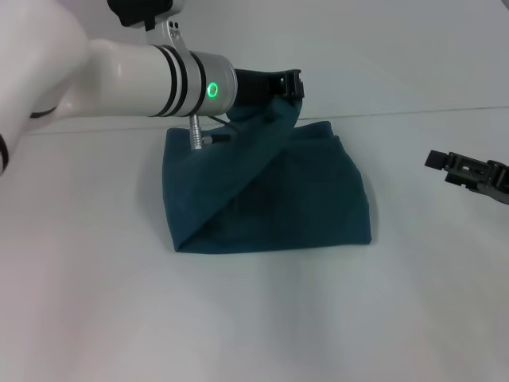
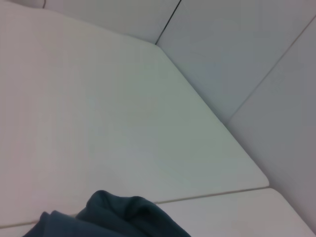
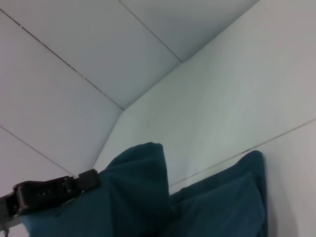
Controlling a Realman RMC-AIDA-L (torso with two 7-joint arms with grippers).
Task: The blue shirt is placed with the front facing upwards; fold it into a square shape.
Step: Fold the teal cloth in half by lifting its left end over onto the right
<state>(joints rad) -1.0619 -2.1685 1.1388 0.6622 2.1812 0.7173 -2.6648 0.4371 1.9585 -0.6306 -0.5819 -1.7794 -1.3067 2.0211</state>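
You have the blue shirt [image 1: 270, 199] lying mid-bench [image 1: 254, 318], already reduced to a compact, roughly squarish bundle with a straight near edge and no lettering on show. Your left claw [image 1: 288, 86] reaches across from the left and is clamped on a fold of the cloth, lifted above the far edge of the bundle; a diagonal sheet of fabric runs from that grip down to the near-left corner. In the right wrist view the same claw [image 3: 49, 192] shows with the raised cloth bunched against it.

Your right claw [image 1: 475, 173] hovers over bare bench well apart to the right of the shirt, carrying nothing; whether its fingers are parted you cannot tell from here.

Judging by the shape, most of the folding looks done. What remains, I'd say, is to lay the lifted flap down flat across the bundle, let go, and check that the outline is square, since the far-right corner looks slightly rounded and the raised layer is not yet settled
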